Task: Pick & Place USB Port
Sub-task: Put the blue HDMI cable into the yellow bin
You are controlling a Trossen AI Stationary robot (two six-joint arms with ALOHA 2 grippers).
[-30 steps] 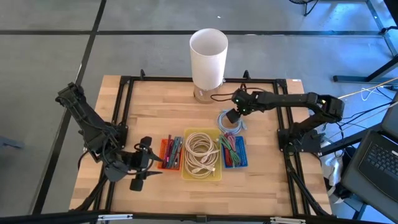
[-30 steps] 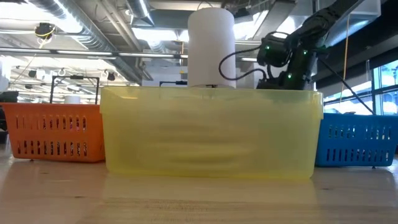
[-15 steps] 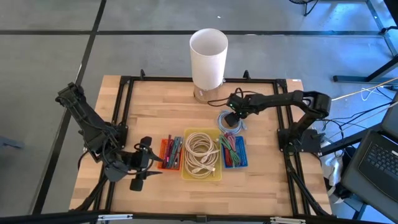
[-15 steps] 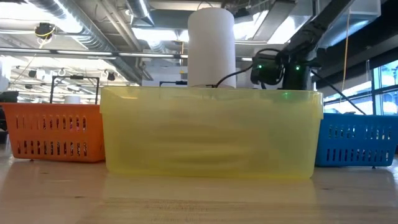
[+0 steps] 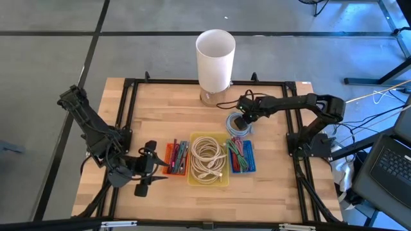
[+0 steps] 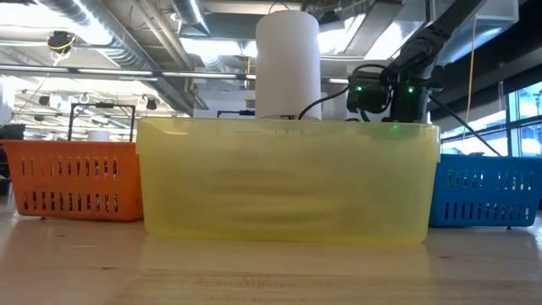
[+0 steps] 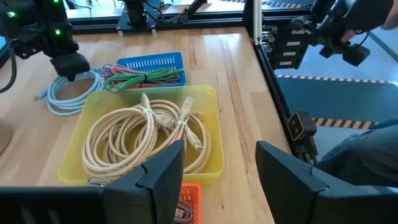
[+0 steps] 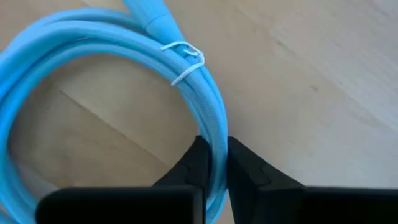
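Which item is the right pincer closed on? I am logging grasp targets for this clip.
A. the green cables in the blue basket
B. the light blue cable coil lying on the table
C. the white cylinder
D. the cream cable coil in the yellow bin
B: in the right wrist view, the right pincer pinches a strand of the light blue cable coil, which lies on the bare wooden table.
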